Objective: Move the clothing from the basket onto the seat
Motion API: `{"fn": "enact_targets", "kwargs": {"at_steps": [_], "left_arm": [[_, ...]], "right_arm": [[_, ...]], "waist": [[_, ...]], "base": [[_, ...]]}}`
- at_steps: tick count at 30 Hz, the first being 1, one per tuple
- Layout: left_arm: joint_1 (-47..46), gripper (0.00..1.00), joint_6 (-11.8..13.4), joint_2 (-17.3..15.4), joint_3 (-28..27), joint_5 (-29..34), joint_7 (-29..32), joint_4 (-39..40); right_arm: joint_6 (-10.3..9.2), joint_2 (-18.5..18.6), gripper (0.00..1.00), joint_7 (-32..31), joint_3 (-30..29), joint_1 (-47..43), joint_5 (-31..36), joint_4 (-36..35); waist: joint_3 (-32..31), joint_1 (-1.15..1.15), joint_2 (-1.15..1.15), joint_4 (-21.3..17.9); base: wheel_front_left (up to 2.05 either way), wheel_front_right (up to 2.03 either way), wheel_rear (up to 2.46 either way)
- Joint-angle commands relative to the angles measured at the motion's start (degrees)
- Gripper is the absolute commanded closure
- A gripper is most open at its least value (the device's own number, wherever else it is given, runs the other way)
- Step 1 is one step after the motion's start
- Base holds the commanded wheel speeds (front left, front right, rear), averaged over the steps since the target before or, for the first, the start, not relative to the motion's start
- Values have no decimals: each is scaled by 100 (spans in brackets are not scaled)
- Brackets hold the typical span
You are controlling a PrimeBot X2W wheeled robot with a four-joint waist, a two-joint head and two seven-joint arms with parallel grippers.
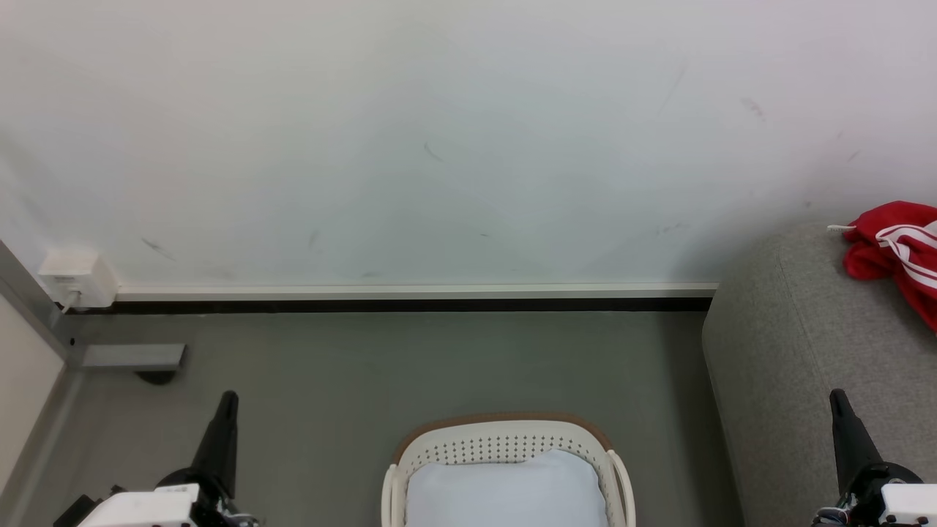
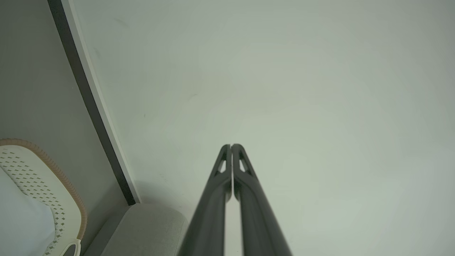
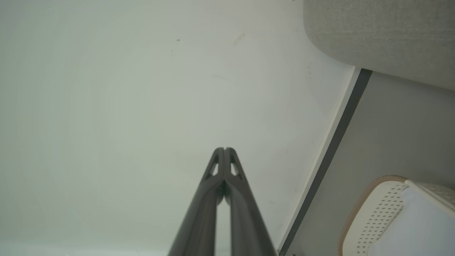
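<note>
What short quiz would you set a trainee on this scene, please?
1. True or false: the clothing lies on the seat.
2. What shows inside the basket? A: a red shirt. B: a pale pad. C: a shoe.
3. Fill in the gap: the left end effector and the right end effector are both ___ (open or shut).

Key: 1 true. 2 B. 3 shut.
</note>
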State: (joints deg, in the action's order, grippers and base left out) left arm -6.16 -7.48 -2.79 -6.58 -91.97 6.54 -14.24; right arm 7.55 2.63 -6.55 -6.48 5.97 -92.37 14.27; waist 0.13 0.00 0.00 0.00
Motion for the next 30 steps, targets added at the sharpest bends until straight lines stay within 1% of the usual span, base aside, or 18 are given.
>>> {"fn": "enact_targets", "kwargs": {"at_steps": [1, 30], "left_arm": [[-45, 100, -12, -12, -11, -76, 23, 17], [-45, 100, -12, -13, -10, -76, 23, 18]], "right_arm": [[-12, 46, 100, -19, -21, 75, -6, -30], [-12, 46, 100, -18, -21, 76, -6, -29]], "waist": [[0, 0, 0, 0], [0, 0, 0, 0]], "base": [[0, 0, 0], [0, 0, 0]]}}
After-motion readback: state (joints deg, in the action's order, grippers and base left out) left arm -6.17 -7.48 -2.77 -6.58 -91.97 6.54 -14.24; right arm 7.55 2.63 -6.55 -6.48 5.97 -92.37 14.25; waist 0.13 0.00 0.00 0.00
